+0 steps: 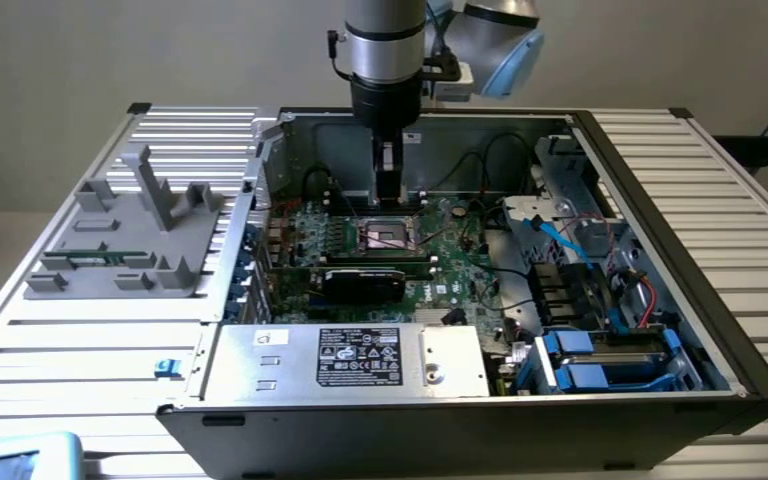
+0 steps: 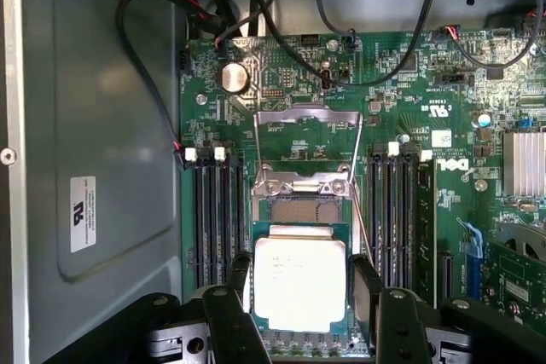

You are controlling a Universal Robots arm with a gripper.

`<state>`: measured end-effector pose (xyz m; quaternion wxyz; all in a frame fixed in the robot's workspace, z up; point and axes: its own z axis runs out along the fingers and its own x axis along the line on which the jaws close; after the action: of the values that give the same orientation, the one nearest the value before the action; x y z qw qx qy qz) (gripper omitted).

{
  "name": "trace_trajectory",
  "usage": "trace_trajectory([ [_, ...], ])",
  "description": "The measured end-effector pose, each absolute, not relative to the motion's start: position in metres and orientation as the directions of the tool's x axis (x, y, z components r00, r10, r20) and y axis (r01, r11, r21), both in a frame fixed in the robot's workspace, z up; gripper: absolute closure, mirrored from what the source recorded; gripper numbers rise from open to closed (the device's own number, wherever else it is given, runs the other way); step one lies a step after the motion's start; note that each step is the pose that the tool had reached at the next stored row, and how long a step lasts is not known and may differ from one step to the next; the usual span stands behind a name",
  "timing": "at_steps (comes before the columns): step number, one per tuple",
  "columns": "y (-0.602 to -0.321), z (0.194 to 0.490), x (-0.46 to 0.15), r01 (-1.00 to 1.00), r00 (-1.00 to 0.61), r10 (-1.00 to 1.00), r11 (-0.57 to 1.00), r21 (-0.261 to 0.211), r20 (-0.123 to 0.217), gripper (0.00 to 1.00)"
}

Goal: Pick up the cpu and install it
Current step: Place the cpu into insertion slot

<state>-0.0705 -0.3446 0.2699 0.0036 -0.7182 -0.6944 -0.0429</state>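
Presently, the black two-fingered gripper (image 2: 303,272) holds the flat square cpu (image 2: 300,291), shiny silver-grey metal on top with a thin green rim, its matte fingers (image 2: 241,274) pressed against two opposite edges. The chip hangs level over the dark square socket (image 2: 299,209), partly covering its fine gold contacts, with the bright steel frame (image 2: 303,183) swung open. Socket and black ribbed memory slots (image 2: 213,219) sit on a green printed circuit board (image 2: 409,100) inside a smooth grey sheet-metal case (image 2: 102,83).
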Motion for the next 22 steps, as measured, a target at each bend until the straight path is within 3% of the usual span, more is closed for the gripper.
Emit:
trace_trajectory([
  [22,-0.345,0.231,-0.071,0.998,0.032,0.997,-0.036,0.055,0.067,0.45],
])
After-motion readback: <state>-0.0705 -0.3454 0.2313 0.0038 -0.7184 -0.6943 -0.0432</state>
